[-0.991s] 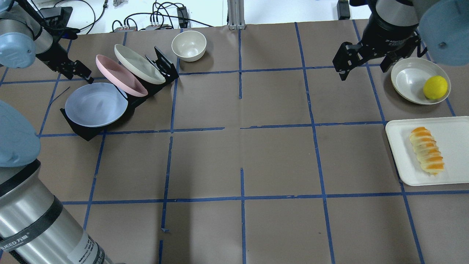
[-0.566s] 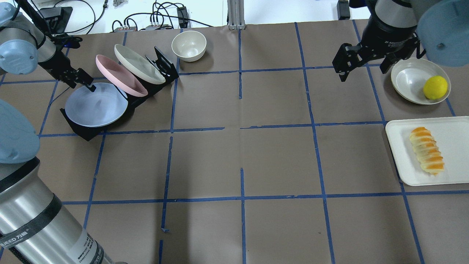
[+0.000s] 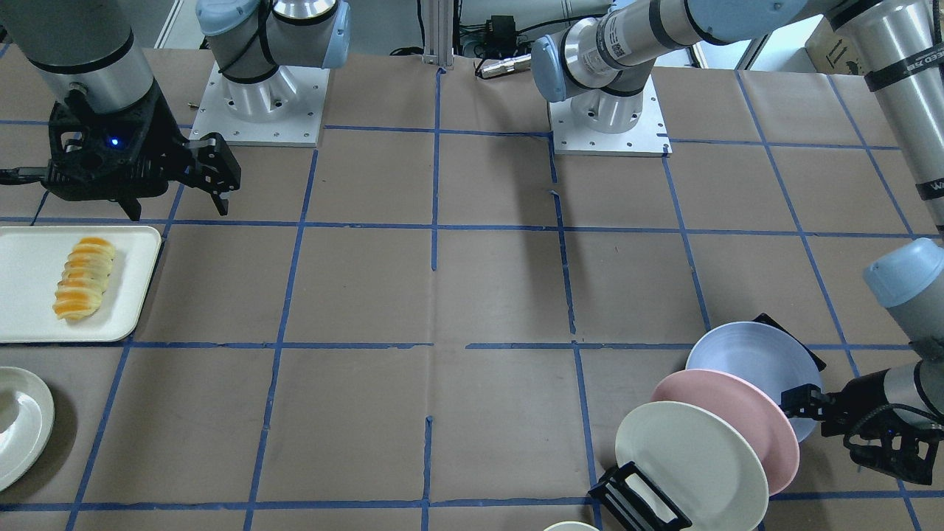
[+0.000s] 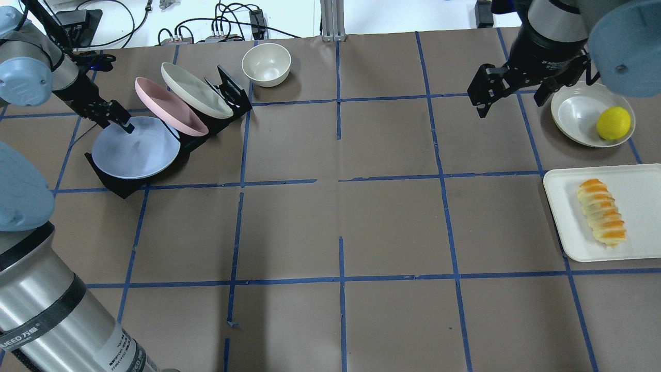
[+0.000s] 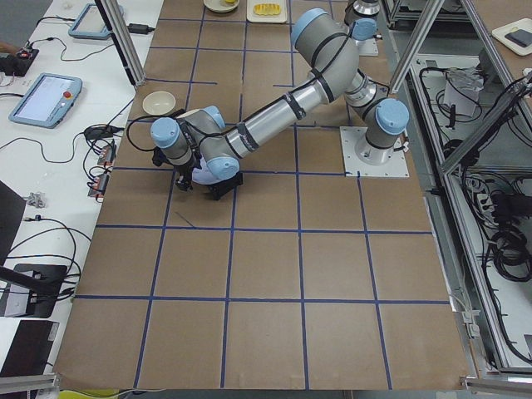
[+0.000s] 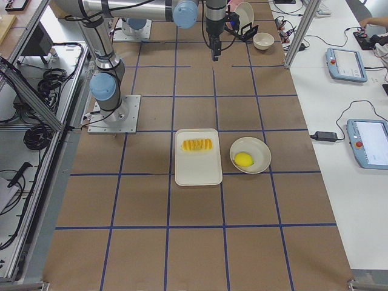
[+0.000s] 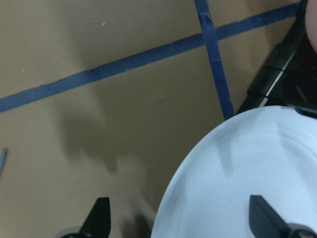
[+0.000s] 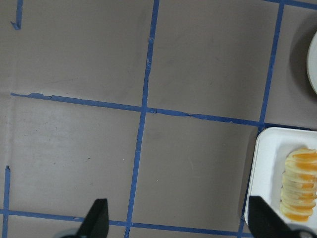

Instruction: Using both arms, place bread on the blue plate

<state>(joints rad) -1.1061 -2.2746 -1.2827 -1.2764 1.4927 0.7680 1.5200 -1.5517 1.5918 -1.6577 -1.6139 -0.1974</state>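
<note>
Table: L gripper at blue plate (jaws apart).

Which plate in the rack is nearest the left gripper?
The blue plate: its rim sits inside the open left gripper. The pink plate and cream plate stand farther along the rack.

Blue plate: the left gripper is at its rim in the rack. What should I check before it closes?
1. Left gripper open: ok, fingers apart in the wrist view.
2. Blue plate rim between the fingers: ok, its edge crosses the gap.
3. Pink plate clear of the left gripper: cannot tell, it overlaps the blue plate close by.
4. Bread lying free on the white tray: ok.
5. Right gripper open, empty, apart from the bread: ok.
</note>
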